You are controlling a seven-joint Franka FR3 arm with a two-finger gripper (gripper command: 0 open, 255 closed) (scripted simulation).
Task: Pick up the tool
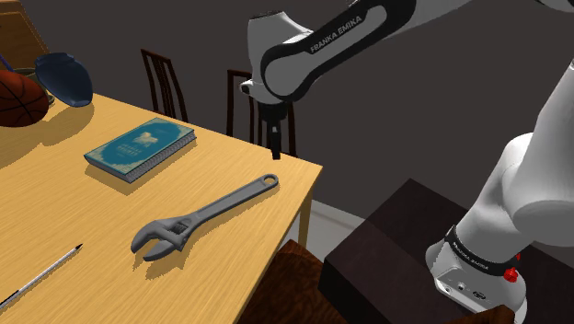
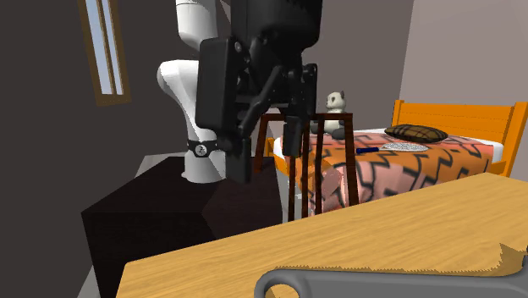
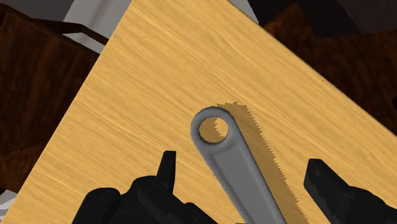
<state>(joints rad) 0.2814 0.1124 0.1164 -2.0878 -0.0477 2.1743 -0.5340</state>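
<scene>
My fingers (image 3: 167,172), spread and empty, hover astride the grey wrench (image 3: 234,164) low in frame: probably heavy, rigid, slick, so I'd clasp mid-handle.

A grey wrench (image 3: 234,175) lies flat on a light wooden table (image 3: 159,70). Its handle ends in a rounded ring with 1 hole (image 3: 213,130), through which the wood shows. The gripper (image 3: 243,167) hangs above it with its 2 black fingers (image 3: 167,173) set wide apart, the handle running between them and touching neither. A jagged-edged shadow lies on the wood just beside the handle. Beyond the table's 2 visible edges there are dark brown surfaces and a strip of grey floor (image 3: 95,22).
</scene>
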